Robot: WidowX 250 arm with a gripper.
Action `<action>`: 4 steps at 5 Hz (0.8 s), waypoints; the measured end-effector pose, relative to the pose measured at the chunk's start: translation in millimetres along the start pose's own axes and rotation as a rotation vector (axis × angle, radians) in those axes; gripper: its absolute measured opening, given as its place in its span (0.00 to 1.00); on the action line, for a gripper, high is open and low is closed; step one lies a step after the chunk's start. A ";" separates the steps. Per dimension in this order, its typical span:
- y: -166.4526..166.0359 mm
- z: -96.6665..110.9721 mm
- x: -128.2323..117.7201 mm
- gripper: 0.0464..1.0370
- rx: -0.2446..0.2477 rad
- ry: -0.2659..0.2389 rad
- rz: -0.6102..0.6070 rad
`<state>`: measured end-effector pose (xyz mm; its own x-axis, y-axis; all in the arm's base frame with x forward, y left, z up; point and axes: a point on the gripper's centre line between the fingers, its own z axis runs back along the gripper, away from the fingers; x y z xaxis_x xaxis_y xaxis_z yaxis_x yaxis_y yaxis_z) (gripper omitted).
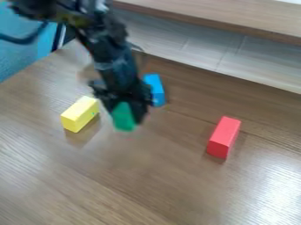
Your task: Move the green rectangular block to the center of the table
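The smooth green rectangular block, clamped in the black two-finger gripper just right of the smooth yellow rectangular block, could topple beside it if released tilted or too high.

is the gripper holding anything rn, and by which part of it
Yes, it appears to hold the green block: the gripper has it by its upper part, with the lower end sticking out below.

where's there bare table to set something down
Bare table is below the yellow block and red block in view, and between red block and gripper. Crowded around the gripper: green block in it, yellow block and blue block close by.
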<state>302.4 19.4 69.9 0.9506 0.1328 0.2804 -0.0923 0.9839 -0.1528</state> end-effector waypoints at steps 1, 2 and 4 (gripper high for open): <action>-31.7 -18.0 -14.8 0.55 -0.037 0.045 -0.069; -57.3 -33.6 -31.1 0.55 -0.047 0.089 -0.135; -53.3 -40.3 -40.5 0.55 0.009 0.100 -0.153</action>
<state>280.8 -43.2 28.5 0.9785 -0.0304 0.2039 0.0532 0.9929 -0.1069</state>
